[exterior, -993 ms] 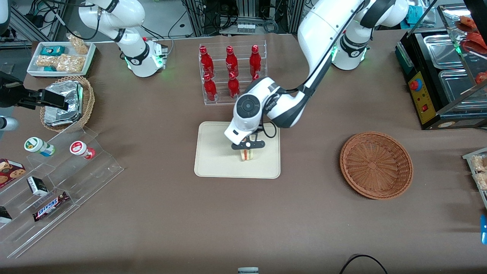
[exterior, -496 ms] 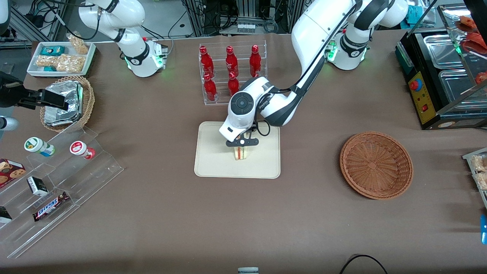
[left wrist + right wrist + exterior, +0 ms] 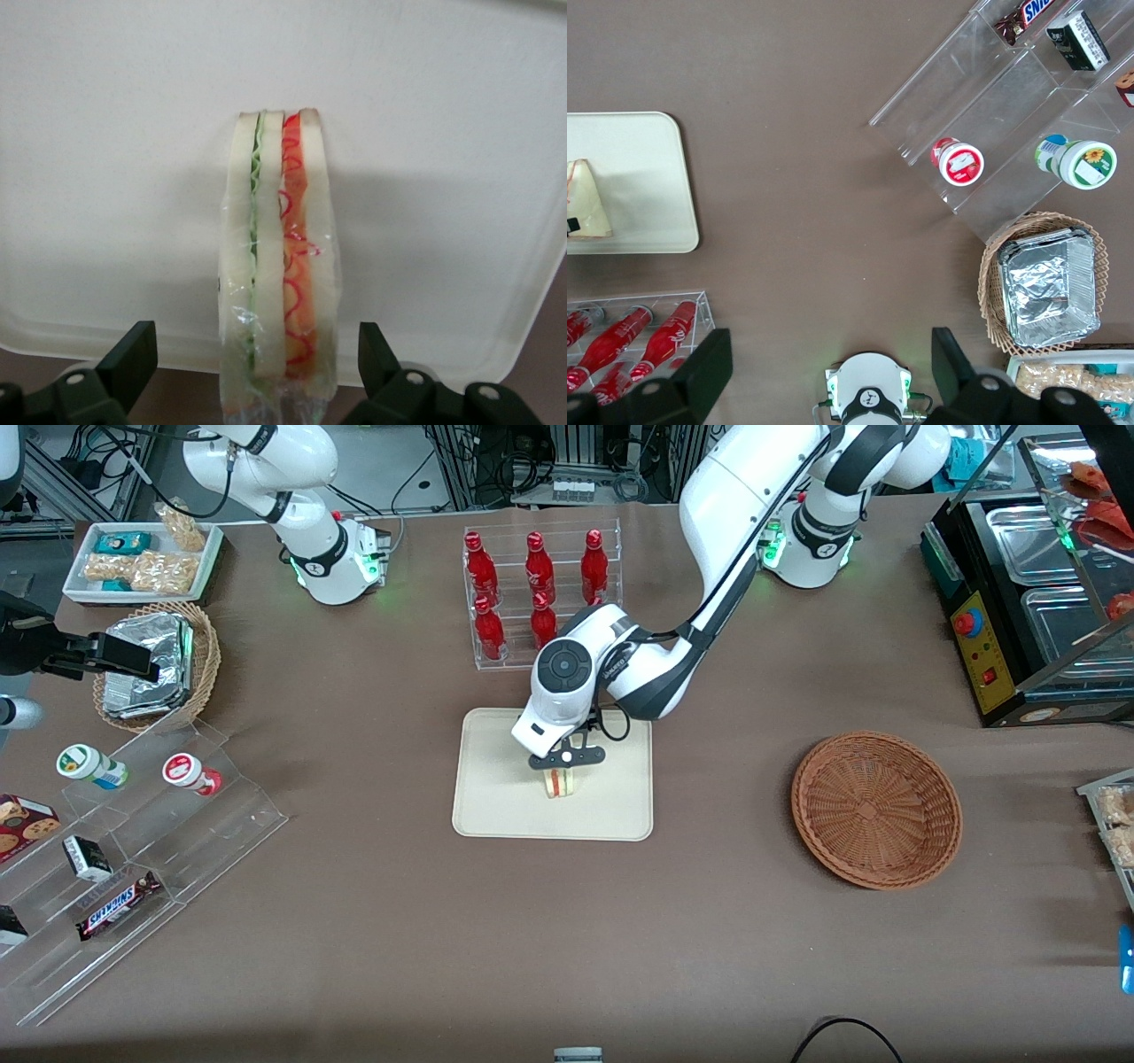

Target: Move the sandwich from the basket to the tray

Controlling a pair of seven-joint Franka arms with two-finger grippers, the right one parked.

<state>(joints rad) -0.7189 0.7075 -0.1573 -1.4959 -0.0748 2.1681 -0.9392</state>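
There is one sandwich (image 3: 559, 783), one tray (image 3: 496, 797) and one round brown basket (image 3: 875, 809) on the tabletop (image 3: 567, 939). There are six red bottles (image 3: 532, 593) in a clear rack, farther from the front camera than the tray. There are two small round tubs (image 3: 91, 766) on a clear step shelf toward the parked arm's end, and one paler basket with a foil box (image 3: 151, 664) near them. The sandwich is a small wedge. It has pale bread slices standing on edge, with a green layer and an orange-red layer between them, and clear shiny wrap (image 3: 279, 372) around it. It stands on the tray, in the half nearer the working arm. The brown basket has nothing in it and sits well apart from the tray, toward the working arm's end. The pincer (image 3: 567, 758) is right above the sandwich. Its two black fingers (image 3: 133, 359) are spread wide, one on each side of the sandwich, with a gap on both sides. They do not seem to touch the sandwich, though the wrist view cuts off the fingers' lower parts. The pincer holds nothing.
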